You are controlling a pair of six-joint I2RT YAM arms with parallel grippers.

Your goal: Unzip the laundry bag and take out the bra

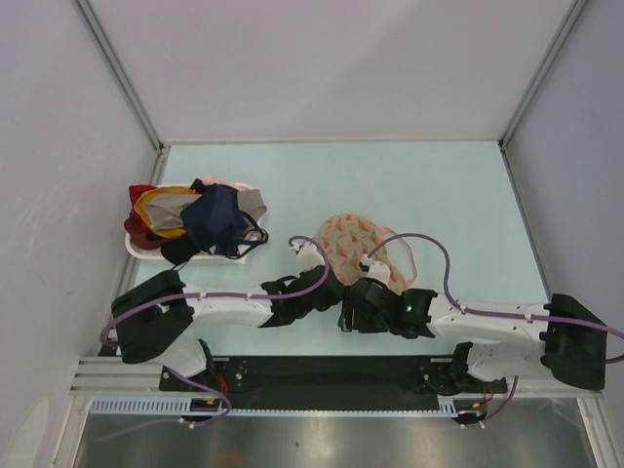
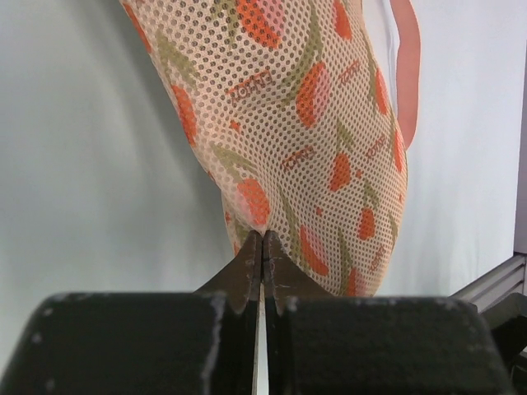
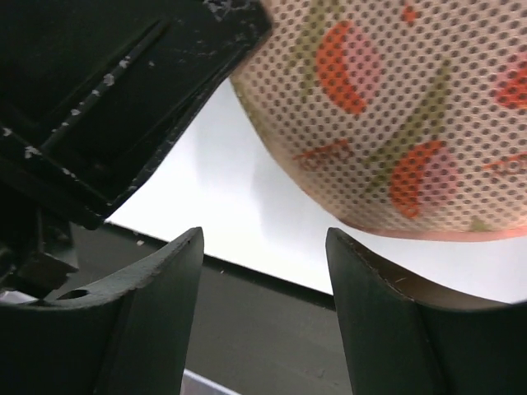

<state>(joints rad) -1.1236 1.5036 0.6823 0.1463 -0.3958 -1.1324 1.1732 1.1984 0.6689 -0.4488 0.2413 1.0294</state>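
Observation:
The laundry bag (image 1: 353,244) is a beige-pink mesh pouch with red-orange motifs, lying mid-table, with a pink strap (image 1: 407,261) looping off its right side. In the left wrist view the bag (image 2: 305,123) rises straight ahead of my left gripper (image 2: 262,240), which is shut on the bag's near edge. My left gripper (image 1: 330,277) sits at the bag's near-left rim. My right gripper (image 3: 263,239) is open and empty, with the bag (image 3: 395,123) just above and right of its fingers. My right gripper (image 1: 353,300) is just in front of the bag. No bra shows.
A white tray (image 1: 141,251) at the back left holds a heap of navy, red and yellow garments (image 1: 200,219). The left gripper's black body (image 3: 107,107) fills the upper left of the right wrist view. The table's dark front rail (image 3: 272,329) lies below the right fingers.

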